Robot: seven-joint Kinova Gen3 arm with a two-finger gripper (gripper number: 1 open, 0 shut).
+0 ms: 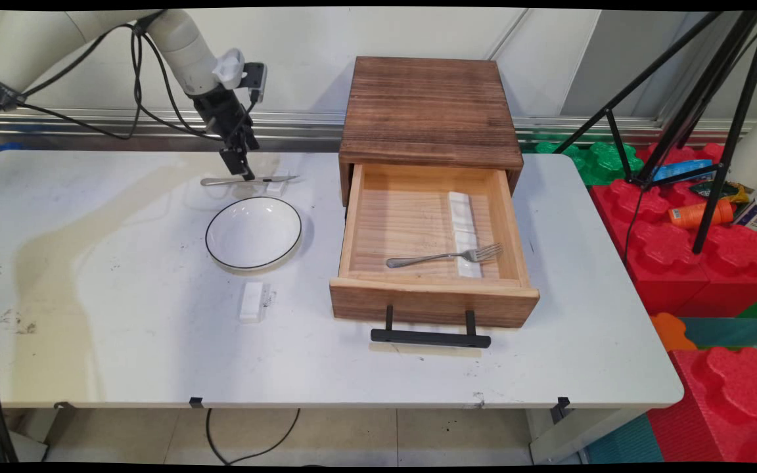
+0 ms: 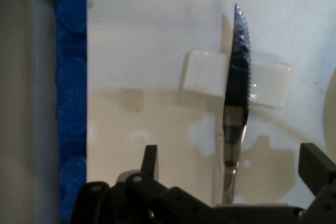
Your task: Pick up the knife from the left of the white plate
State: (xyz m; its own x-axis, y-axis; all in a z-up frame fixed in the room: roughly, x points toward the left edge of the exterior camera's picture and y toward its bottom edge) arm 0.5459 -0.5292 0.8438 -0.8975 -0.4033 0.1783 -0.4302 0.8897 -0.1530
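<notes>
Gripper (image 1: 245,172) is a little above the table (image 1: 122,328), left of centre, wrist tilted so the hand points down and slightly right. Jaws spread wide: in the hand view 1 finger (image 2: 150,161) sits left of the knife (image 2: 236,103) handle, the other far right, neither touching it. Knife lies flat between them, serrated blade resting across a small white rest (image 2: 210,72), handle toward the gripper. In the main view the knife runs left-right, blade tip pointing at the drawer box (image 1: 428,112).

White bowl (image 1: 253,233) with dark rim sits just in front of the knife, apart from it. A 2nd small white rest (image 1: 252,301) lies nearer the table's front edge. Drawer (image 1: 431,295) is pulled open; inside, a fork (image 1: 444,256) lies across a long white rest (image 1: 465,226), tines right.
</notes>
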